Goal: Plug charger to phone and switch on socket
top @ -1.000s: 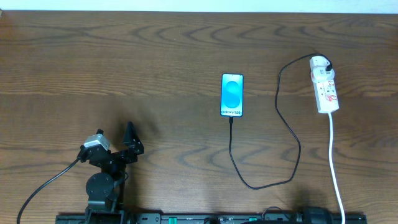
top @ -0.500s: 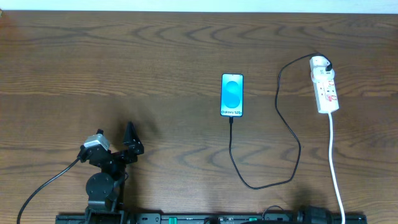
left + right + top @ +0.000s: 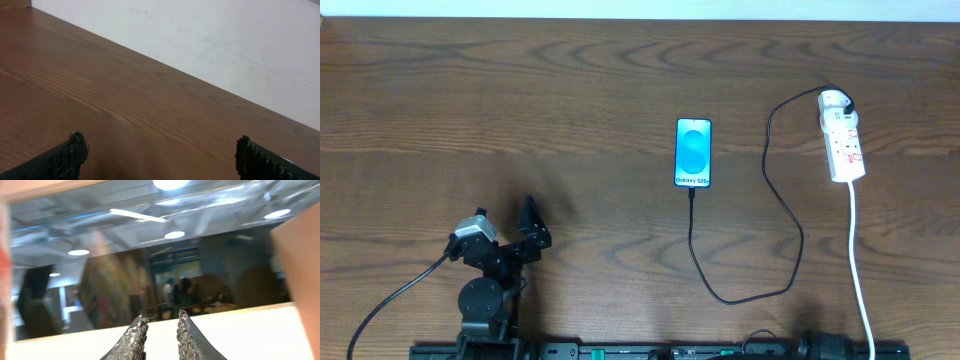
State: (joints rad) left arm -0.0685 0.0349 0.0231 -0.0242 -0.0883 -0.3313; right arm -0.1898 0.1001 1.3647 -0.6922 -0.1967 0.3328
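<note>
One desk [image 3: 570, 90]: brown wood grain, on which all the things are laid.
Left arm [image 3: 485, 275]: seen folded at the near left corner, well apart from the phone.
Socket [image 3: 843, 140]: laid at the far right, lengthwise away from the robot. Its white cord [image 3: 860, 270] is run to the near edge. The switch position cannot be told.
Charger [image 3: 788, 215]: the black plug is seated at the socket's far end. The cable is looped toward the near edge and back up, and its tip is seen touching the phone's near end.
Phone [image 3: 693, 153]: laid flat at mid-desk, screen lit blue, with the white band at its near end.
Left pincer [image 3: 533, 225]: spread wide over bare wood, with nothing between its fingers [image 3: 75, 155].
Right pincer [image 3: 159, 335]: pointed up and away from the desk. Its fingers are drawn nearly together and nothing is held.
</note>
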